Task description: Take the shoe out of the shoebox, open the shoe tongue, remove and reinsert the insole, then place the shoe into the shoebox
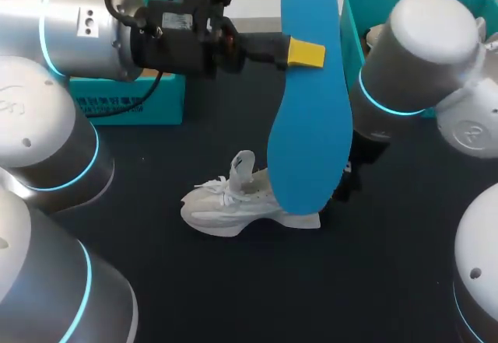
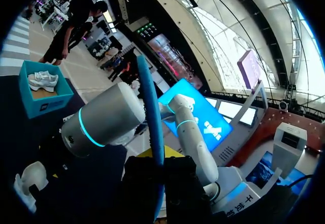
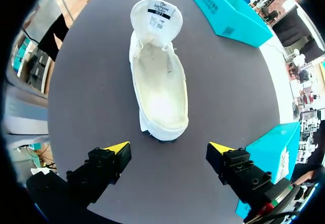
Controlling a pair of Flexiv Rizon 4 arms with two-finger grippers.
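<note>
The left tool (image 1: pixel 306 53), held level, pinches the blue insole (image 1: pixel 307 117) upright over the white shoe (image 3: pixel 160 82), which lies just ahead of the downturned right tool (image 3: pixel 169 148), spread wide.

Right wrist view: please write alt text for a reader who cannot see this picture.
A white sneaker lies on the dark round table ahead of the open right gripper, its tongue pulled up and its pale inside showing. One teal cardboard box stands beyond the shoe, another beside the gripper.
</note>
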